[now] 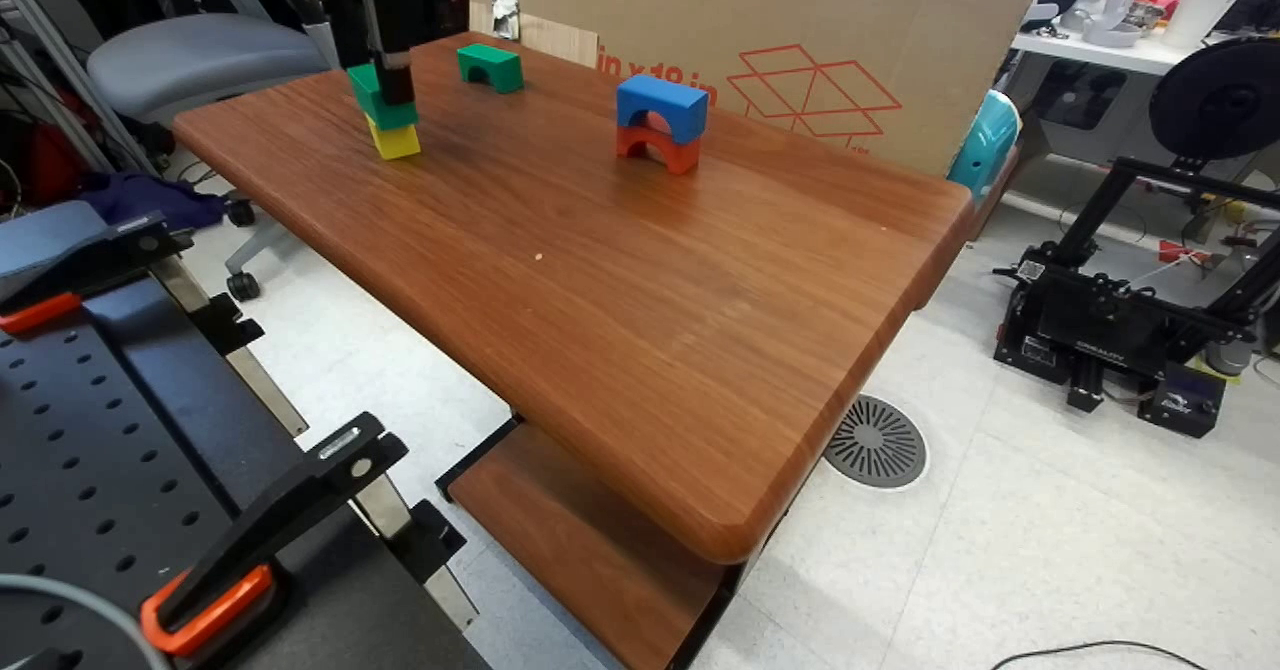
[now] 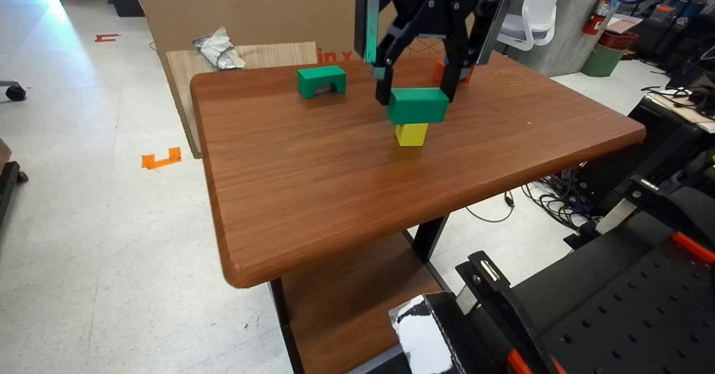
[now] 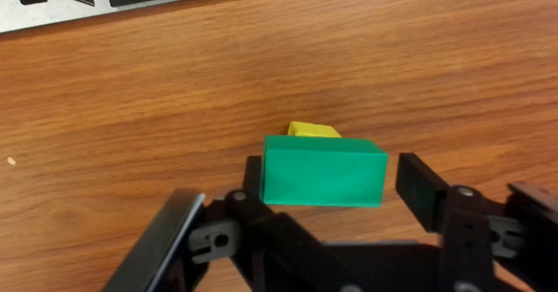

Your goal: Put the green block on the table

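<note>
The green block (image 2: 418, 106) is an oblong block resting on top of a smaller yellow block (image 2: 411, 135), overhanging it. Both also show in an exterior view, the green block (image 1: 367, 92) above the yellow block (image 1: 396, 142). The yellow block stands on the reddish-brown table (image 1: 640, 320). My gripper (image 2: 416, 95) is open, with its fingers at the two ends of the green block. In the wrist view the gripper (image 3: 331, 173) has one finger close against the left end of the green block (image 3: 323, 176), and a gap shows at the right finger. The yellow block is mostly hidden there.
A green arch block (image 1: 491, 68) stands on the table near the back edge. A blue arch (image 1: 665, 98) sits on a red arch (image 1: 660, 148) further along. A large cardboard box (image 1: 780, 10) stands behind the table.
</note>
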`<action>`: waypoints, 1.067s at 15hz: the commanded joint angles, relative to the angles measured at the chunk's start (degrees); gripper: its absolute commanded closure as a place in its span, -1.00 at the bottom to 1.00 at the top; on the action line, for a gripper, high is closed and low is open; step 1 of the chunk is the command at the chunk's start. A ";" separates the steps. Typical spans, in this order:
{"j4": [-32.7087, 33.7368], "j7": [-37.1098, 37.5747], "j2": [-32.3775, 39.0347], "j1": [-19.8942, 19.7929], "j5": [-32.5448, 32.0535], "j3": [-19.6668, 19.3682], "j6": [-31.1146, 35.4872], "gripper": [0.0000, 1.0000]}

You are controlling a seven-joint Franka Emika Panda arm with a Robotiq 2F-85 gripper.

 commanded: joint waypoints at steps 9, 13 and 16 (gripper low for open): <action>1.42 -3.11 -3.12 -1.07 0.74 -1.46 -3.34 0.18; 3.92 -3.60 -2.73 -1.42 -4.85 -4.80 -5.46 0.18; 8.23 -2.03 1.20 -1.27 -12.51 -8.14 -7.72 0.18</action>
